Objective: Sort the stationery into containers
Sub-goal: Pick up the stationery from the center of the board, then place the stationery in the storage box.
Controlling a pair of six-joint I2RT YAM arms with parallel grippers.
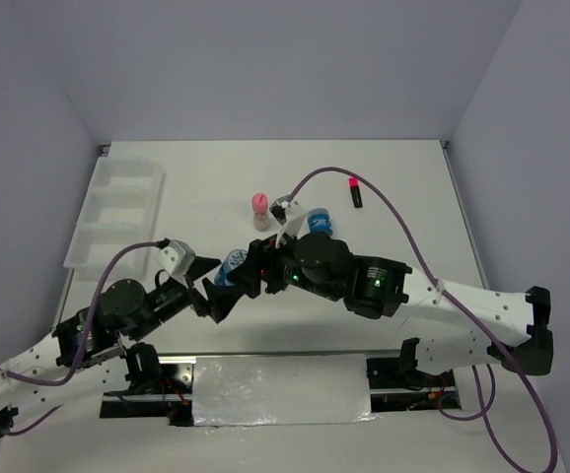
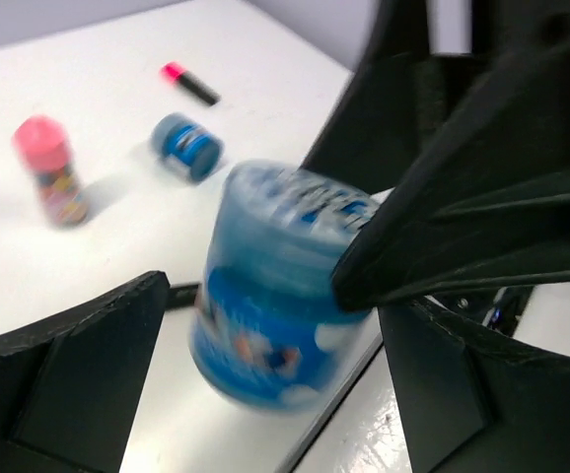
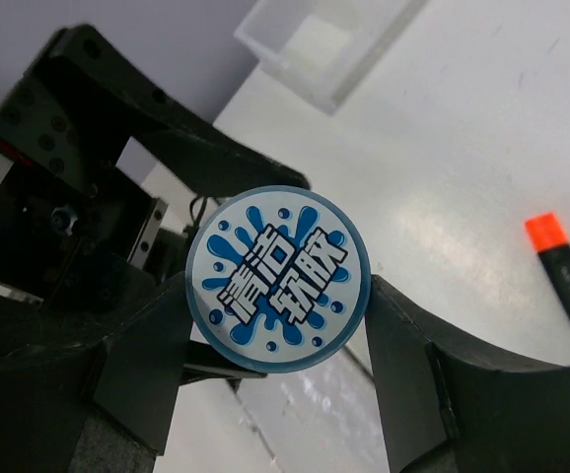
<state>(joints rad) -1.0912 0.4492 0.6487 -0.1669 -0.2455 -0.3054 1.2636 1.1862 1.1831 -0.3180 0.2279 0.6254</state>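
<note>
Right wrist view: the right pincer (image 3: 277, 296) is clamped on a small round blue jar with a white printed face (image 3: 277, 279), one finger on each side of it. From the top external view, this jar sits over the near middle of the white desk (image 1: 403, 197). The left pincer (image 2: 265, 335) stands with its fingers apart on either side of the jar. A white translucent divided plastic tray (image 1: 117, 212) lies well apart, far left.

Labelled jar (image 3: 277, 279): blue rim, white face with blue splashes and characters.
Second jar (image 2: 188, 146): blue.
Tube (image 1: 260, 210): pink cap, tan body.
Marker (image 1: 356, 193): black, pink cap.
Other marker (image 3: 562, 270): black, orange cap.
Tray (image 1: 117, 212): translucent white.
</note>
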